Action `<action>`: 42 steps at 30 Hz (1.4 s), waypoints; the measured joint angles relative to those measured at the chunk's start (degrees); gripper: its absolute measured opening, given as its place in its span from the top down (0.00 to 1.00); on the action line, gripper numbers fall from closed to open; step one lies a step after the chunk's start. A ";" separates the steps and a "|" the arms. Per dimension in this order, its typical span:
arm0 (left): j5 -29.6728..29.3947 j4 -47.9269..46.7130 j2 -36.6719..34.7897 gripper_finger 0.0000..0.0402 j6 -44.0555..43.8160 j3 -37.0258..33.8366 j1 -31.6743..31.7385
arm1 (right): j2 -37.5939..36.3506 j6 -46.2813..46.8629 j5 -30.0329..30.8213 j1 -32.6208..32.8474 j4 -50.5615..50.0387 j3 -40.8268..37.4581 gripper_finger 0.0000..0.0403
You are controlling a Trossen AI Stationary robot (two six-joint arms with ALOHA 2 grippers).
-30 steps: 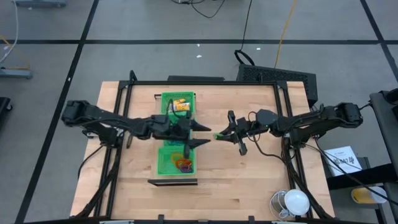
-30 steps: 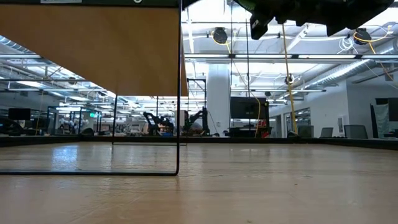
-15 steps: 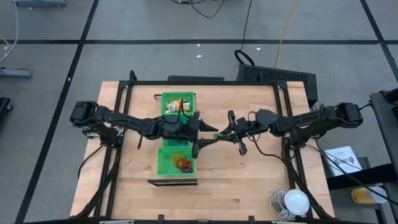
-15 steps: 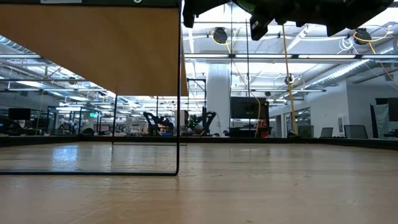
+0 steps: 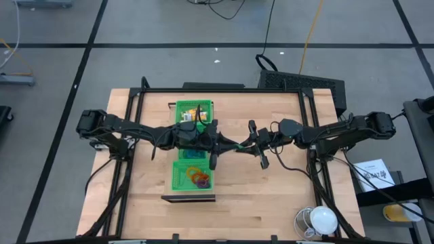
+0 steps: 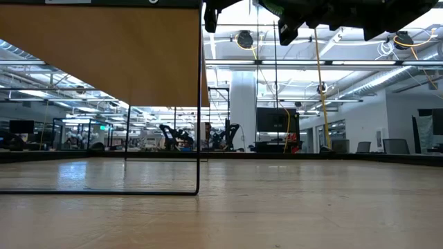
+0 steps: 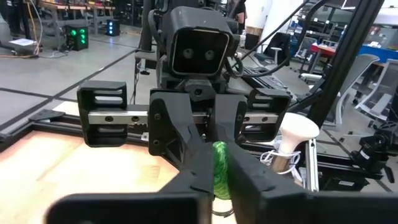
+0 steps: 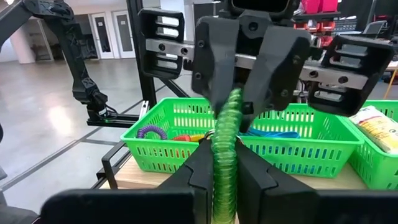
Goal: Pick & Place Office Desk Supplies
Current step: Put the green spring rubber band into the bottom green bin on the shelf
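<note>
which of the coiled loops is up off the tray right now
The green spiral coil loop: both grippers' fingers pinch it in mid-air, while the purple loop and others lie in the green basket tray.

Two dark jointed arms, black trailing cables

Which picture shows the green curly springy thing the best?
The right wrist view: the green coiled loop fills the middle, pinched by both the right gripper and left gripper. The left wrist view shows a short piece; the high view only a speck; the low view none.

Both hands [image 5: 237, 146] clamped, tip-to-tip.
</note>
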 joint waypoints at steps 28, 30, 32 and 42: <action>1.61 -25.14 -19.30 0.98 -0.76 -2.30 -8.48 | -15.54 1.60 -0.22 -3.79 -20.71 0.02 0.46; -0.93 -27.54 -21.04 0.98 -1.58 -2.68 -11.21 | -16.72 1.58 -0.22 -3.85 -22.13 0.00 0.46; -5.39 -31.99 -22.39 0.98 -2.44 -3.27 -14.56 | -17.77 1.57 -0.22 -3.85 -22.90 0.00 0.46; -15.69 -39.70 -21.93 0.91 -6.93 -4.55 -21.00 | -18.69 1.09 -0.22 -3.85 -22.62 0.00 0.46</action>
